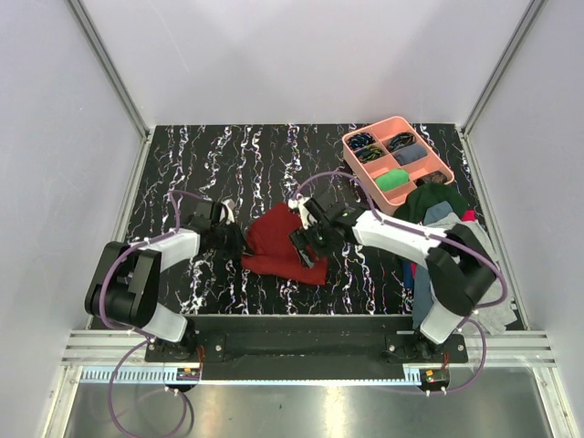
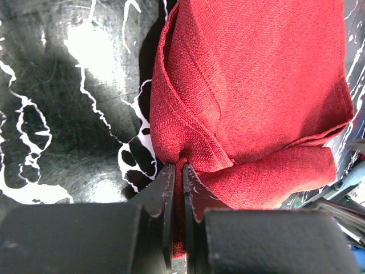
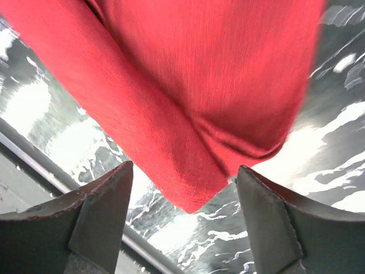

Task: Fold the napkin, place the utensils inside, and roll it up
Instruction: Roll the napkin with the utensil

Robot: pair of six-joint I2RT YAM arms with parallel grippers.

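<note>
The napkin [image 1: 281,245] is a dark red cloth lying folded and bunched on the black marbled table [image 1: 182,173], between the two arms. My left gripper [image 1: 239,245] is at its left edge, shut on a pinch of the napkin [image 2: 251,91]; the cloth fold runs between the two fingers [image 2: 163,194]. My right gripper [image 1: 308,245] hovers open at the napkin's right side, its fingers [image 3: 102,200] spread wide, and a corner of the napkin [image 3: 188,114] points down between them without touching. The utensils are out of view.
A pink compartment tray [image 1: 398,161] with small items stands at the back right. A pile of clothes [image 1: 447,219] in green, grey and blue lies beside the right arm. White walls enclose the table on three sides.
</note>
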